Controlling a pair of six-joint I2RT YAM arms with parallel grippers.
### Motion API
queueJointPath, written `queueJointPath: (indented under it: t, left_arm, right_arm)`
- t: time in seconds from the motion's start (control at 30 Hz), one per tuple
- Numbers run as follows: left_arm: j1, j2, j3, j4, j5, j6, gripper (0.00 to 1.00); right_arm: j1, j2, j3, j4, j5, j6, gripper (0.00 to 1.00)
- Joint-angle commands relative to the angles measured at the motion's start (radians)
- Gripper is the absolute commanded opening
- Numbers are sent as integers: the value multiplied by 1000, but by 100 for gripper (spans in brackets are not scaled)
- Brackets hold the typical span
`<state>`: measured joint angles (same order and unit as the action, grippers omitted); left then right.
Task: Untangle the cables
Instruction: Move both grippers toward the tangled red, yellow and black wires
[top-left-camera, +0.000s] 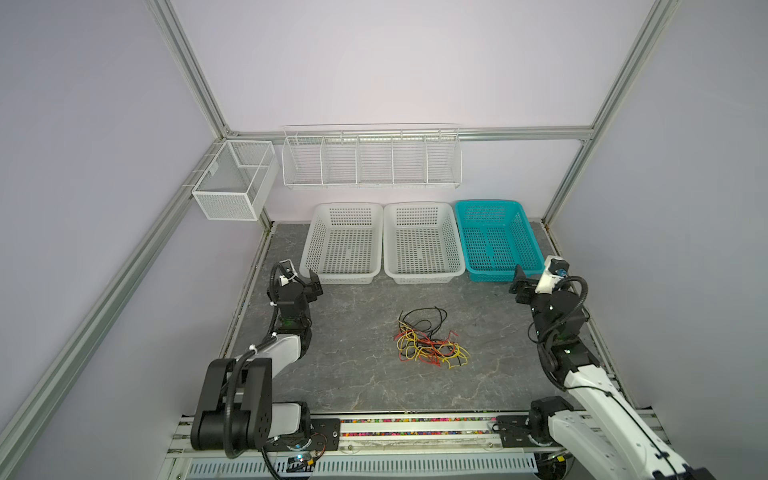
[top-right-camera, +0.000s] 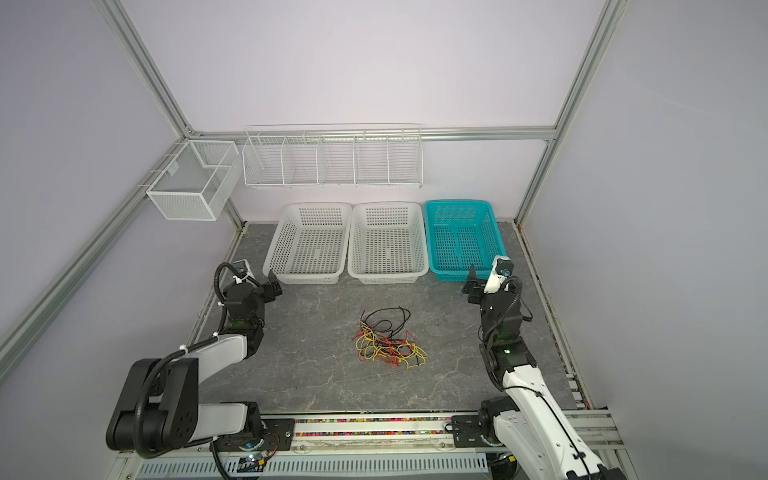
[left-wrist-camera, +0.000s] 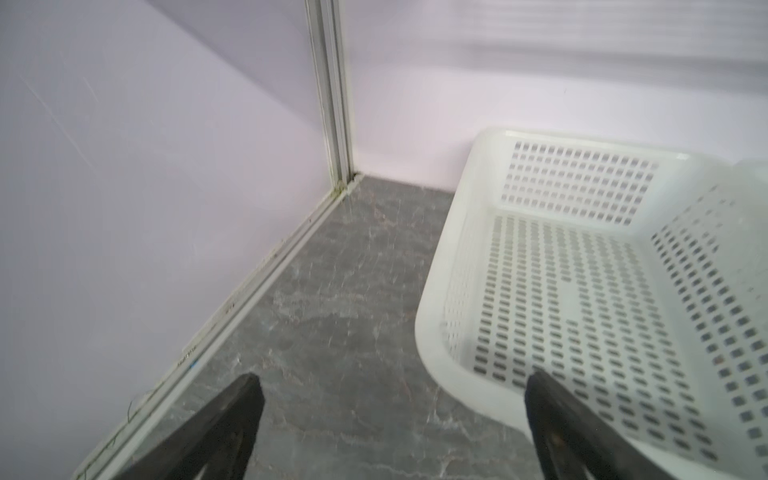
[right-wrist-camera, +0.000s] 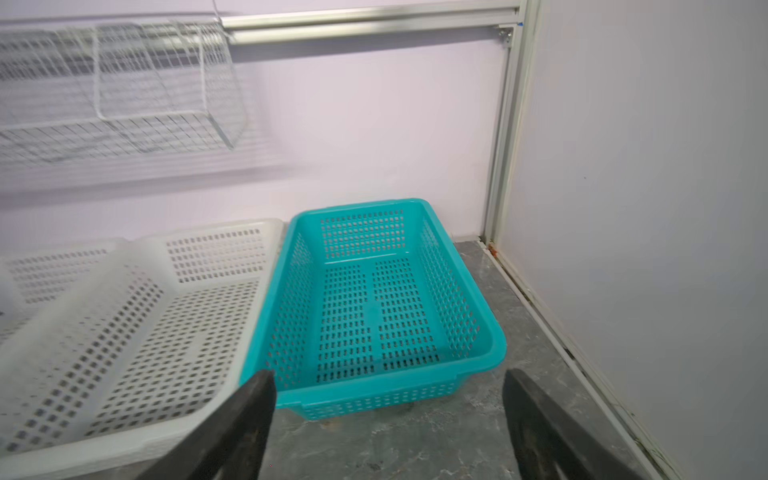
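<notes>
The cables (top-left-camera: 428, 345) (top-right-camera: 388, 345) lie in one tangled heap of red, yellow and black wires on the grey table, near its middle in both top views. My left gripper (top-left-camera: 312, 282) (top-right-camera: 273, 286) hovers at the left, beside the near corner of a white basket and well away from the heap. In the left wrist view its jaws stand wide open (left-wrist-camera: 392, 378) with table and the basket's near corner between them. My right gripper (top-left-camera: 521, 286) (top-right-camera: 473, 286) is at the right, in front of the teal basket, open and empty (right-wrist-camera: 387, 376). Neither wrist view shows the cables.
Three baskets stand in a row at the back: a white basket (top-left-camera: 347, 205) (left-wrist-camera: 440, 266), a second white one (top-left-camera: 417, 205) (right-wrist-camera: 137, 245) and a teal basket (top-left-camera: 488, 203) (right-wrist-camera: 390, 376). A wire rack (top-left-camera: 372, 183) and a mesh box (top-left-camera: 224, 208) hang on the walls.
</notes>
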<state>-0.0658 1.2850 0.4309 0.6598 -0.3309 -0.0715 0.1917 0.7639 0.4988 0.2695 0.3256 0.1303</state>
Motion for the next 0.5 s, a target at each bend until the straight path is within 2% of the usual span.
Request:
queueJointPath:
  t: [0.0, 0.07, 0.17, 0.2, 0.27, 0.3, 0.4, 0.47]
  left_arm:
    - [-2, -111, 22, -136, -42, -103, 99]
    - [-2, -178, 38, -228, -36, -159, 99]
    - [-2, -292, 104, -456, -62, -392, 99]
    - [-2, -334, 134, -560, -66, -491, 100]
    - [-2, -423, 179, -712, -45, -664, 100]
    - [-2, -477, 186, -750, 2, -678, 99]
    - [-3, -577, 203, -848, 90, -772, 100]
    - [-3, -583, 207, -874, 207, -763, 100]
  right_arm:
    - [6, -37, 67, -195, -187, 154, 88]
    - [5, -43, 133, -323, -202, 311, 88]
    - [5, -44, 211, -464, -259, 420, 88]
    - [5, -47, 225, -488, -326, 424, 88]
    - [6, -37, 256, -497, -552, 306, 88]
    - [5, -23, 288, -550, -599, 282, 88]
    - [78, 27, 338, -686, -666, 226, 89]
    - [150, 51, 337, -746, -633, 193, 91]
